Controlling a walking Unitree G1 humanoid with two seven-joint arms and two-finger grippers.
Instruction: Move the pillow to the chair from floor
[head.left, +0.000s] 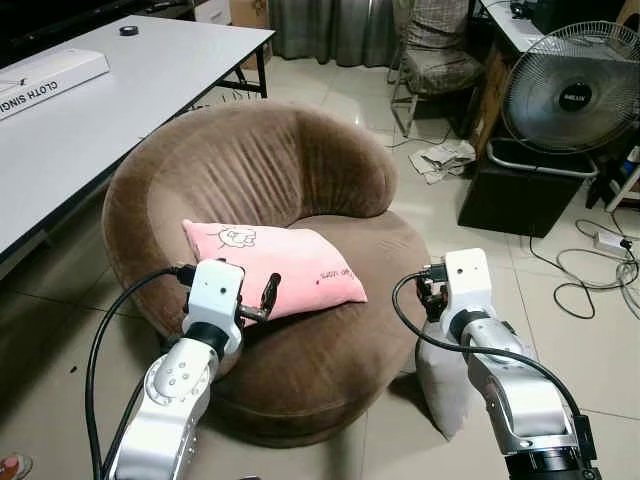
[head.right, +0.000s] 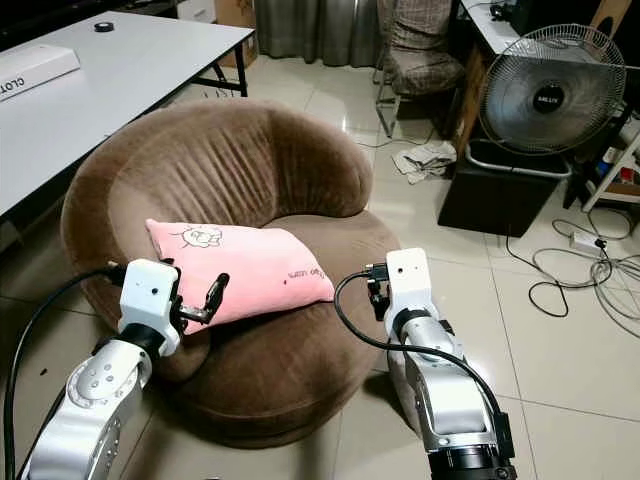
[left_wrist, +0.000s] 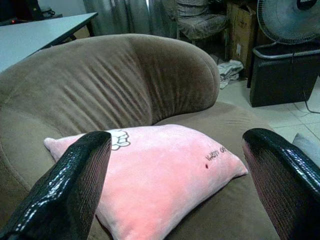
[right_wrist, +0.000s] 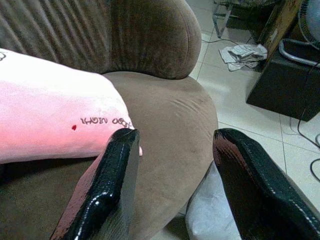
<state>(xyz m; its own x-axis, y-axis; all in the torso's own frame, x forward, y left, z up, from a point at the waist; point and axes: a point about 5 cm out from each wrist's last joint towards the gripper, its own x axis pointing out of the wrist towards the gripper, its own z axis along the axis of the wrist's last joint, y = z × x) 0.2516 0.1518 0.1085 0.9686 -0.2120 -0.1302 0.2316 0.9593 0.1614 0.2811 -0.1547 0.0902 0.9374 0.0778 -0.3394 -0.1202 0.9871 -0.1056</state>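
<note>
Pink pillow (head.left: 275, 262) on chair (head.left: 300, 180); grey cushion (head.left: 445, 385) half-hidden.

Even, soft indoor light; head views are sharp. The glossy pale tiled floor (head.left: 470, 215) shows mild sheen. Close black fingers (left_wrist: 70, 192) in the wrist views look blurred, with glints.

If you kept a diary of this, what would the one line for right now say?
pink pillow: lying on brown chair seat | left gripper: open, before pillow | right gripper: open, empty, beside chair
</note>
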